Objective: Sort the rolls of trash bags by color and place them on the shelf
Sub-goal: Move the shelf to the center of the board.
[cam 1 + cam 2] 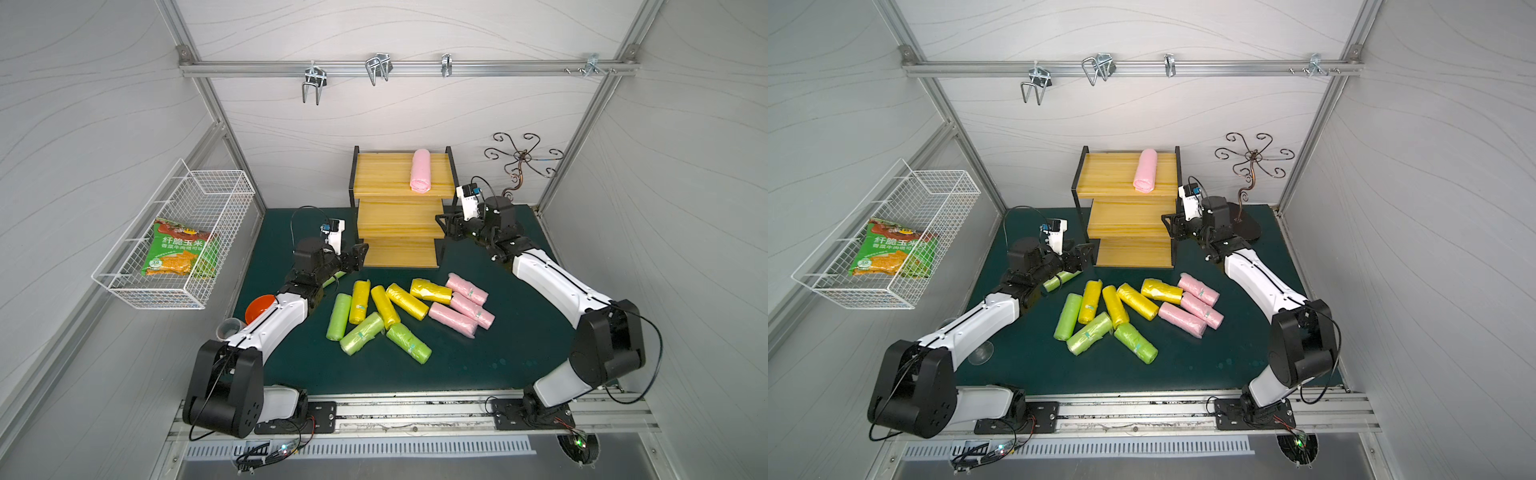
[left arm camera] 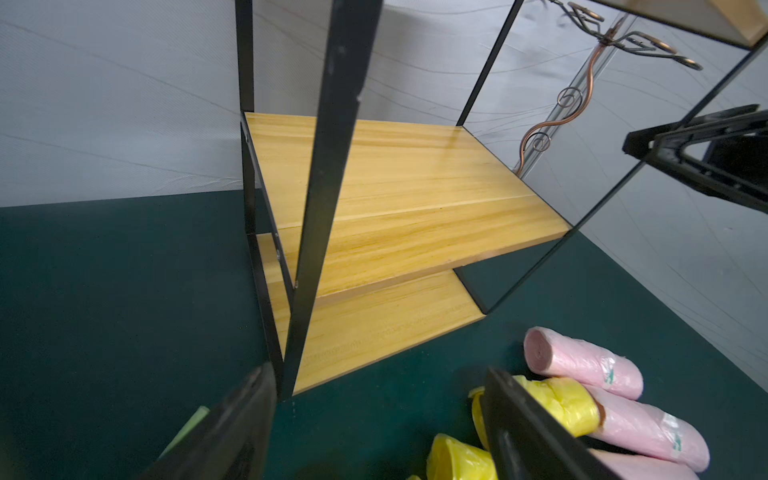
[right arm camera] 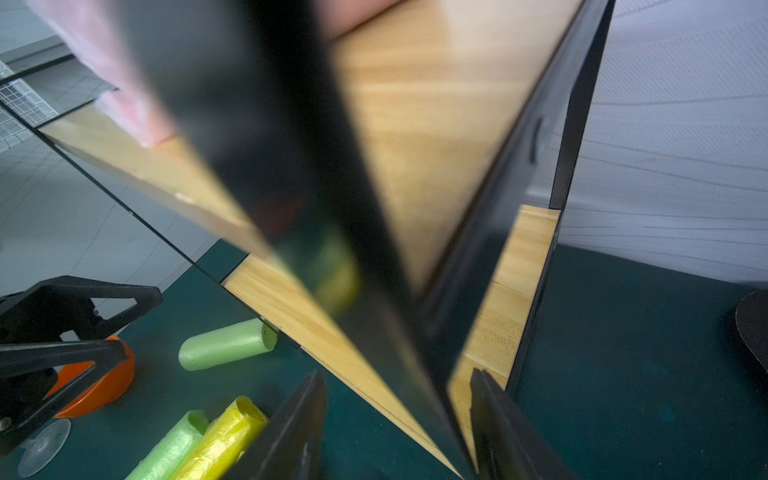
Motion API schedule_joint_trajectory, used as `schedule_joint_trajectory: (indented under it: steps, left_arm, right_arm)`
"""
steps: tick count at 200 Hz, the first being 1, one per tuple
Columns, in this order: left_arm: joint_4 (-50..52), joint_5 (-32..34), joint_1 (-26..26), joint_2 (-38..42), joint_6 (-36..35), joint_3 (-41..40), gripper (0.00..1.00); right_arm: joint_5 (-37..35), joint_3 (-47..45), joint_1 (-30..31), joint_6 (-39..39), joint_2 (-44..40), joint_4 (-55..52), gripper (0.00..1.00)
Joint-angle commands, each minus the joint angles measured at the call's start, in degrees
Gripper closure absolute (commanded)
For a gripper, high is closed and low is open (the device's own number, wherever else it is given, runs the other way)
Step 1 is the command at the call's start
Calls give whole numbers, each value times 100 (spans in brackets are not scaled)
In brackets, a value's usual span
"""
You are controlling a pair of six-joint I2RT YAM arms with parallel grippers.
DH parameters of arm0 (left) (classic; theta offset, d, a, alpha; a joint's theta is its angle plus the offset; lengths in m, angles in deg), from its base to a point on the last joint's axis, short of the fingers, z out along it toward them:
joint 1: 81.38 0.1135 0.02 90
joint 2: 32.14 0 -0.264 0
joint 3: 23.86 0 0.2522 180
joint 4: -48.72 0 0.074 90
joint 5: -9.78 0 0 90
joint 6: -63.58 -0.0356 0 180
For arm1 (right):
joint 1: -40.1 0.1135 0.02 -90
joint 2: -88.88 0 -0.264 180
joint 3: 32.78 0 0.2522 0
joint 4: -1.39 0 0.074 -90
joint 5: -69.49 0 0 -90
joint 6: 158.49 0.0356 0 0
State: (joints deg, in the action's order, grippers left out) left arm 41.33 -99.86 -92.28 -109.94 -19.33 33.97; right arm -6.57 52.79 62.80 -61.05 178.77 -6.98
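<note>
The shelf stands at the back of the green mat, and one pink roll lies on its top board. Several yellow rolls, three light green rolls and three pink rolls lie loose in front of it. One more green roll lies under my left wrist. My left gripper hangs open and empty at the shelf's lower left corner. My right gripper is open and empty against the shelf's right side, with the black frame post close before its jaws.
A white wire basket on the left wall holds a green-orange snack bag. An orange bowl and a clear cup sit under my left arm. A copper hook stand rises behind my right wrist.
</note>
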Motion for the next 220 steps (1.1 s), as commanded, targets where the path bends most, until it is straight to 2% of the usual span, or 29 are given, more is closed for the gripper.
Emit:
schedule_joint_trajectory:
  steps: [1,23,77,103,160,180,193,220]
  left_arm:
    - [-750,147,8,-234,-191,402,18]
    - [-953,156,1,-438,-230,529,21]
    - [-1347,482,-14,-704,-270,679,46]
    - [-1335,415,-31,-878,-295,881,56]
    - [-1378,410,-110,-1224,-478,1284,61]
    - [-1344,373,-128,-1342,-505,1413,70]
    - [-1256,340,-132,-1413,-474,1493,80]
    - [-1059,234,-140,-1483,-453,1605,99]
  right_arm:
    - [-169,-160,66,-98,83,159,43]
    - [-274,-356,77,-63,17,316,44]
    - [-475,-716,121,36,-51,697,52]
    - [-508,-766,160,86,-7,802,56]
    - [-760,-791,274,86,16,944,56]
    - [-944,-842,305,124,29,1058,56]
    - [-1069,-853,338,159,45,1109,56]
    - [-1281,-854,393,163,91,1137,67]
